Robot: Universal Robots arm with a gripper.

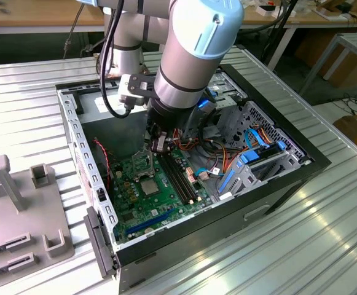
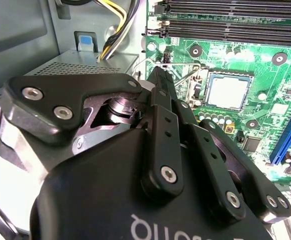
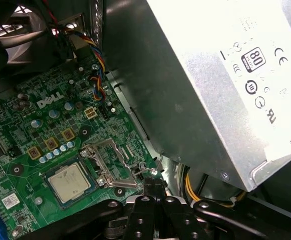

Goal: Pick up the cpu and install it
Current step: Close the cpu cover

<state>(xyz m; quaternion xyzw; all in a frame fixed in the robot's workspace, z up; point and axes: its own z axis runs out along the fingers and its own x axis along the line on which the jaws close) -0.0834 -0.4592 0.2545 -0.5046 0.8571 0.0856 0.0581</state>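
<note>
In the exterior view we find the arm reaching into the open computer case (image 1: pixel 301 161), its gripper (image 1: pixel 158 145) low over the green motherboard (image 1: pixel 142 196). The cpu (image 1: pixel 149 186) lies flat in its socket, just beside the long black memory slots (image 1: pixel 178 178), and nothing grips it. In the second wrist view we note the gripper (image 2: pixel 158 80) with its fingers (image 2: pixel 161 92) closed together and empty, near the raised socket frame (image 2: pixel 188 75); the cpu (image 2: pixel 228 91) sits seated beyond it. In the first wrist view the cpu (image 3: pixel 71 181) rests in the socket, the hinged frame (image 3: pixel 112 162) lies open beside it, and the grey power supply (image 3: pixel 210 85) stands alongside.
</note>
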